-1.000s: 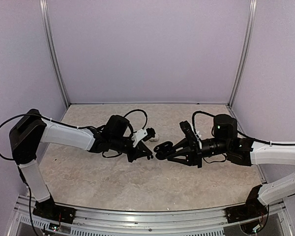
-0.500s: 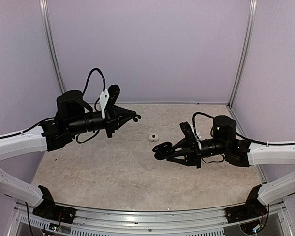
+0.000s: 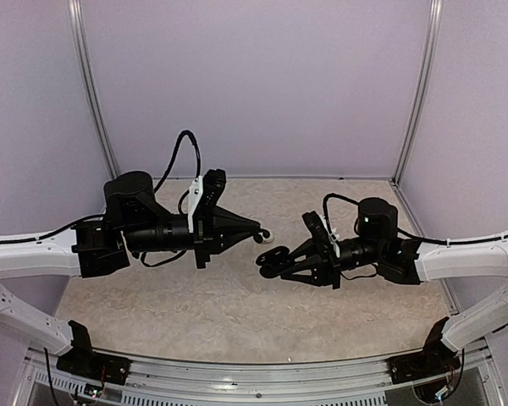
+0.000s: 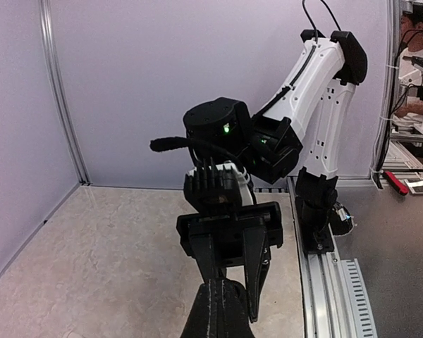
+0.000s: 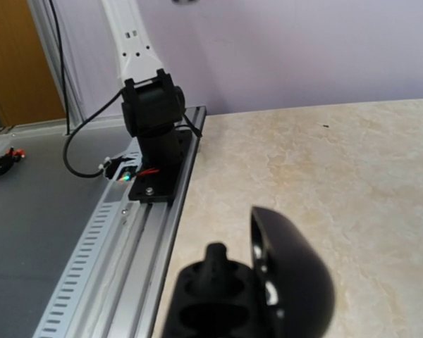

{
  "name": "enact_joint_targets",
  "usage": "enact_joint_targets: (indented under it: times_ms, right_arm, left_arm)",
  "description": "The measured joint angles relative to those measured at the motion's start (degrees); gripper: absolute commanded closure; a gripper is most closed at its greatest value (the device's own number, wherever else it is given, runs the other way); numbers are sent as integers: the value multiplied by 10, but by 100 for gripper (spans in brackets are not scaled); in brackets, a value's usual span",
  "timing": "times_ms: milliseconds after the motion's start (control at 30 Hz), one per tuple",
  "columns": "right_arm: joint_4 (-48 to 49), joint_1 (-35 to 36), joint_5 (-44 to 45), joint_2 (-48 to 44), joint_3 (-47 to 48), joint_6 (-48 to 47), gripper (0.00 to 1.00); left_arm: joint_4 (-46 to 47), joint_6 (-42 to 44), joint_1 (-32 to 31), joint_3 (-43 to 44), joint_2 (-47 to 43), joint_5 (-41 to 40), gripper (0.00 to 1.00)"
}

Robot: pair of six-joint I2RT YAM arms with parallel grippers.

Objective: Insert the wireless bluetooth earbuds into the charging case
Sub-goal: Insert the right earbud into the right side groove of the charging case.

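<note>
Swung nearer the charging case (image 5: 290,271), my left gripper (image 3: 256,230) is pressed together; my right gripper (image 3: 278,258) pinches that case.

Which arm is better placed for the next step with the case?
Left. The right gripper is shut on the open charging case, so it is occupied. The left gripper, shut, points at the case from nearby; whether it carries an earbud is unclear.
</note>
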Motion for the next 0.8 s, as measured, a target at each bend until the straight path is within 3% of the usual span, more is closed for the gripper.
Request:
enact_joint_targets:
  times_ms: [267, 800]
  right_arm:
    - [-1, 0, -9, 0, 13, 2, 100]
    - [-10, 0, -8, 0, 25, -2, 100]
  left_arm:
    - [-4, 2, -38, 8, 64, -6, 100]
    - [-28, 29, -42, 49, 105, -32, 100]
